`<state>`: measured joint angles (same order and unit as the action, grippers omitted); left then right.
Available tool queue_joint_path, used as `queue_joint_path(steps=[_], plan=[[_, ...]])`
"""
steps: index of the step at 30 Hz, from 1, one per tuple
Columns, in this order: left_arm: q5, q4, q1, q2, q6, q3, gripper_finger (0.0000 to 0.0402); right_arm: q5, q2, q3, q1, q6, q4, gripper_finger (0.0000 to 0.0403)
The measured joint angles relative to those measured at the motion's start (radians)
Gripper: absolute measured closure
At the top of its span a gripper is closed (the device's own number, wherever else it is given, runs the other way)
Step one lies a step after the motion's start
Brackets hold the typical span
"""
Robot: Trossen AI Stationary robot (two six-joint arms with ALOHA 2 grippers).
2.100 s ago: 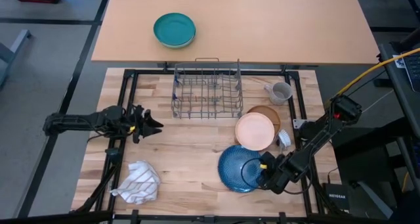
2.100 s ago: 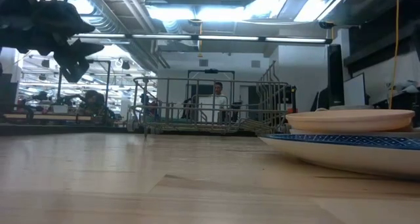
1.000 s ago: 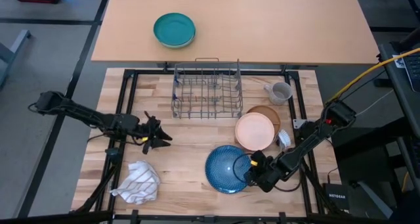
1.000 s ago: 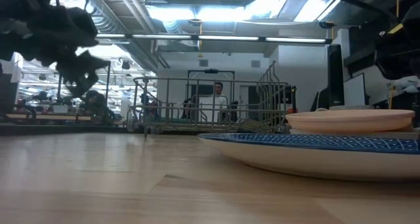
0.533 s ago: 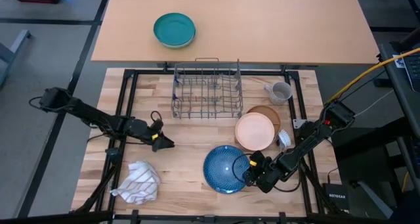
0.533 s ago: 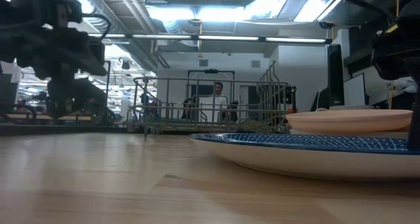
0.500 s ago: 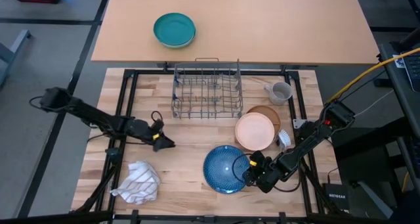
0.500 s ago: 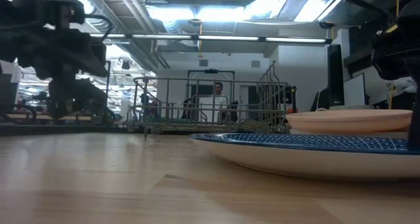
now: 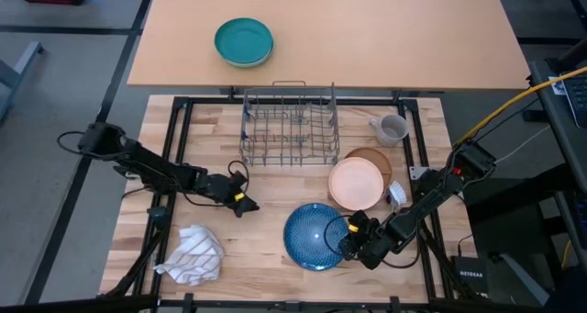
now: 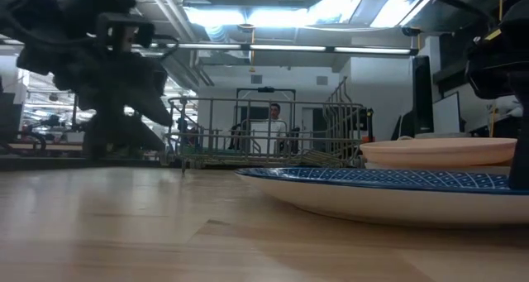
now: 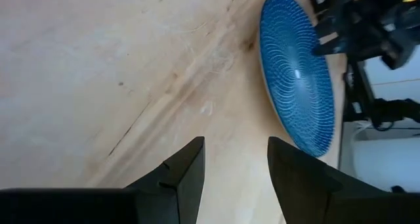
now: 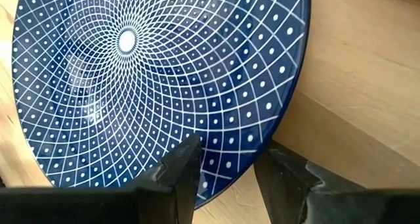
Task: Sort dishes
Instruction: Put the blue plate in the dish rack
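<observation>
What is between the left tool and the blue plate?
Nothing. In the high view, only bare wooden table lies between the left tool and the blue plate. The left wrist view shows the same bare wood before the plate.

High view looks straight down; low view level at tabletop; only the right wrist view close on the blue plate (image 12: 157,79).

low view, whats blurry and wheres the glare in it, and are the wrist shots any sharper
Low view: the left gripper is a dark smear, the blue plate close to the lens is soft, and the ceiling lights blow out white behind the rack. Left wrist view: the wood grain is soft and the plate looks foreshortened. Right wrist view: the plate's dotted pattern is crisp, only the near fingers are fuzzy.
</observation>
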<state>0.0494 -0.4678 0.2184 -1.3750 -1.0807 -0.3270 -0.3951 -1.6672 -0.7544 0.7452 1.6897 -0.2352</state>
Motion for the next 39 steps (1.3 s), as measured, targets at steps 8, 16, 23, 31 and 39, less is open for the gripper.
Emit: queue_joint_path(steps=[8,16,23,31,39], plan=[[-0.018,0.000,0.000,-0.173,-0.031,-0.095,0.0247,-0.024,-0.001,0.001,0.000,0.000,0.000,0.0280],[-0.046,-0.002,0.000,-0.258,-0.013,-0.161,0.0247,-0.103,-0.002,0.002,-0.003,0.006,0.017,0.0346],[-0.046,-0.003,0.000,-0.319,0.037,-0.219,0.0247,-0.143,-0.002,0.002,-0.003,-0.025,0.083,0.0351],[-0.097,0.014,-0.005,-0.347,0.119,-0.275,0.0247,-0.136,-0.002,0.002,-0.002,-0.055,0.120,0.0349],[-0.172,0.007,-0.021,-0.344,0.069,-0.285,0.0247,-0.146,-0.002,0.002,-0.002,-0.074,0.123,0.0348]])
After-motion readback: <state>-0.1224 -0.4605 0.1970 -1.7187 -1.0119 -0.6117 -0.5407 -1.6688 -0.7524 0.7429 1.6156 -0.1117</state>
